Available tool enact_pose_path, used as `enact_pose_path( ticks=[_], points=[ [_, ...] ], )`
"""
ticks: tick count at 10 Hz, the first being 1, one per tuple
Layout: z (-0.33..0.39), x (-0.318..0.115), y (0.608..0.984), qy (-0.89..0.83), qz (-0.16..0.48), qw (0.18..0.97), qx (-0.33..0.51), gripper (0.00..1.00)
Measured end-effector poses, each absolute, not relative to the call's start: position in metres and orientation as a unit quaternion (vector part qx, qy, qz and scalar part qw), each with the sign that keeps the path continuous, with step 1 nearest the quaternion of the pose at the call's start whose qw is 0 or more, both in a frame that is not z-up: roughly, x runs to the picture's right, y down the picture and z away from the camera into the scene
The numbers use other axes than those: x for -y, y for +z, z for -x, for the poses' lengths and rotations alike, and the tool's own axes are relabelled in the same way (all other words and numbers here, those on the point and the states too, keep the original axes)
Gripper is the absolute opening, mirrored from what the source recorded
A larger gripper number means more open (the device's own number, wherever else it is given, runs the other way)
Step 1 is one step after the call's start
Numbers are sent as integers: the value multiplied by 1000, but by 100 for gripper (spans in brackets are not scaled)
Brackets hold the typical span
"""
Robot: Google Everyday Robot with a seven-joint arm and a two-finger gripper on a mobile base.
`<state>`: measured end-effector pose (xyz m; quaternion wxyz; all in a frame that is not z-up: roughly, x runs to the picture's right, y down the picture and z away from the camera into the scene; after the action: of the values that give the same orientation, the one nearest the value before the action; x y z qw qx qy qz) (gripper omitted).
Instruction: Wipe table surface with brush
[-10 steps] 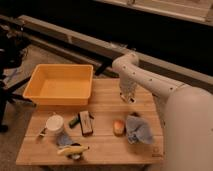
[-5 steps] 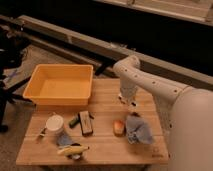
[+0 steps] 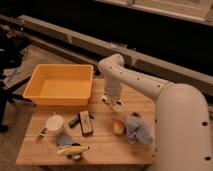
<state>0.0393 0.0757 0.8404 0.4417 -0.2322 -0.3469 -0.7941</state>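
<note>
1. Gripper [image 3: 112, 99]: it hangs over the table [image 3: 102, 145] close to the far edge, just beside the nearest corner of the tub [image 3: 60, 82]. It sits low over the wood; whether it touches cannot be told
2. Hand state: the fingers are drawn together, and a thin thing, likely the brush's handle, is seen between them
3. Brush [image 3: 54, 123]: taken to be the thin thing in the gripper. Its handle is hard to trace. It is held in the gripper, reaching down to the wood
4. Change noted: over the last second the gripper has shifted along the far edge towards the tub, at much the same height. The fingers have stayed closed throughout. Nothing on the table has moved
5. Meaning for the task, as a judgement: the wiping is under way. The shift brings the brush nearer the tub end of the table, and the fingers must stay closed while wiping
6. Hazards, as a judgement: a black block [image 3: 86, 122] lies just beside the white cup. An orange lump [image 3: 118, 127] and a cloth [image 3: 138, 131] lie further along. A low reach could knock the block, and all three stand in the way of any broad wiping stroke
</note>
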Motion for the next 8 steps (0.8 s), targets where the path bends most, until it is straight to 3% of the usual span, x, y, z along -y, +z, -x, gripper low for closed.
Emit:
enact_pose_path(
  ticks=[3, 8],
  points=[
    [-17, -69, 848, -786, 237, 441, 363, 0],
    [-62, -56, 863, -765, 246, 461, 376, 0]
  ],
)
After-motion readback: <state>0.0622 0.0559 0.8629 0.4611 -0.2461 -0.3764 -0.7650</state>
